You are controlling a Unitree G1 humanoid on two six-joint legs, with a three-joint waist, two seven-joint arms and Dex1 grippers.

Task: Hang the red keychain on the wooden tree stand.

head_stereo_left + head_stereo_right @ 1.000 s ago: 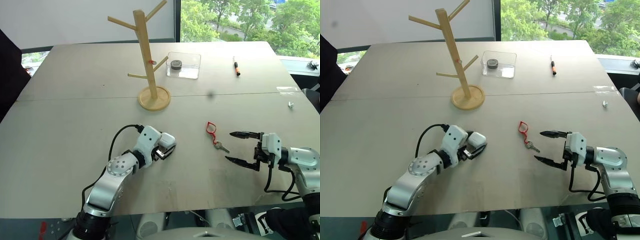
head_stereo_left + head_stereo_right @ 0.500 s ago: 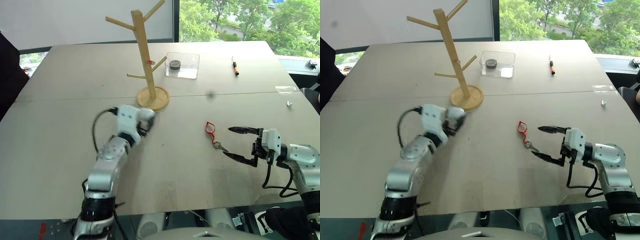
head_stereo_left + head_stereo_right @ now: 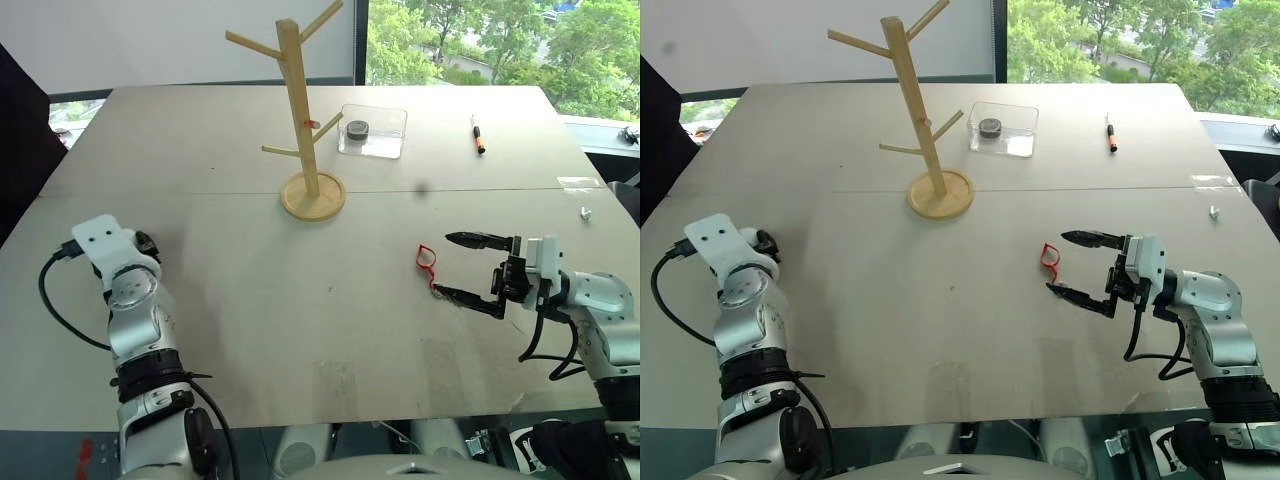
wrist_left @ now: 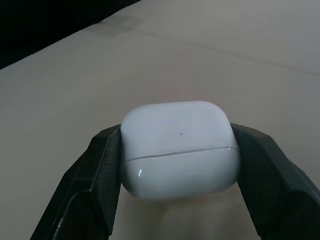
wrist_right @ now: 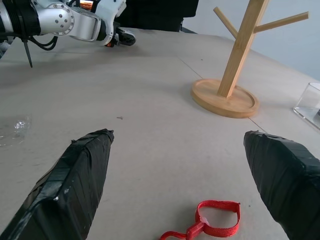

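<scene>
The red keychain (image 3: 426, 257) lay flat on the table (image 3: 250, 300), well in front of the wooden tree stand (image 3: 305, 110) and apart from it. The right gripper (image 3: 455, 267) hovered just beside the keychain, its jaws spread wide and holding nothing, the lower fingertip close over the key end. Far off at the table's left edge, the left gripper (image 4: 175, 150) was clamped tight on a white earbud case (image 4: 179, 147). Behind the stand sat a clear plastic tray (image 3: 372, 131) with a small dark round object inside, and further right an orange-capped marker (image 3: 478, 134).
</scene>
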